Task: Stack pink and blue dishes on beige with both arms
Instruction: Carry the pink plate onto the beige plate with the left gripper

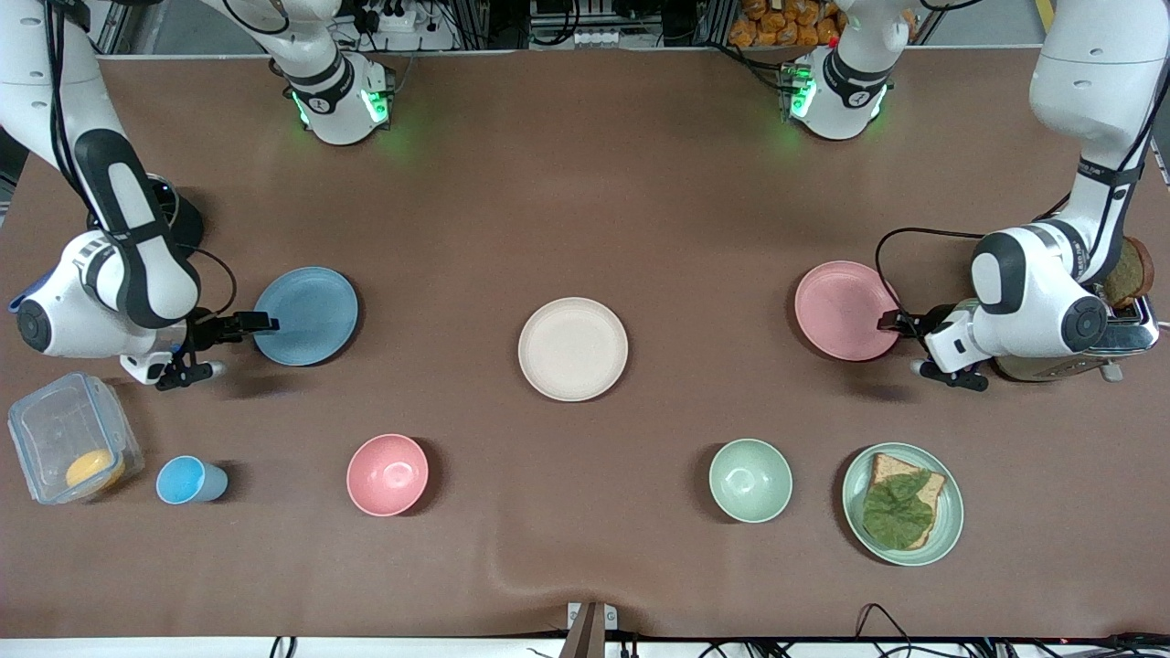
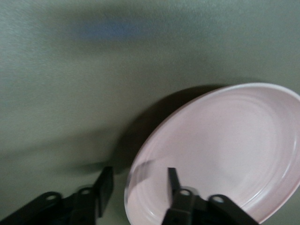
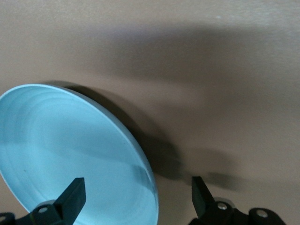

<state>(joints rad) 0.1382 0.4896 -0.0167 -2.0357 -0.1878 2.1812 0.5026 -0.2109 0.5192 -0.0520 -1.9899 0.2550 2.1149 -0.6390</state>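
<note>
Both arms are low at their plates, with neither plate lifted yet. The left gripper (image 1: 894, 322) is at the rim of the pink plate (image 1: 845, 310) toward the left arm's end of the table; in the left wrist view its fingers (image 2: 173, 178) straddle the rim, one over the dish and one outside, partly closed with a gap still showing, so no firm hold. The right gripper (image 1: 263, 322) sits at the edge of the blue plate (image 1: 306, 315) toward the right arm's end, its jaws spread wide around the rim (nothing gripped). The beige plate (image 1: 573, 348) lies bare mid-table, between the two and a bit nearer the front camera. Risks: a thin, shallow rim pinch may slip or tip the plate on lift; the outer finger could catch the table and shove the plate instead of clamping it; both arms heading for beige together could collide. The toaster (image 1: 1120, 334) sits right beside the left arm.
</note>
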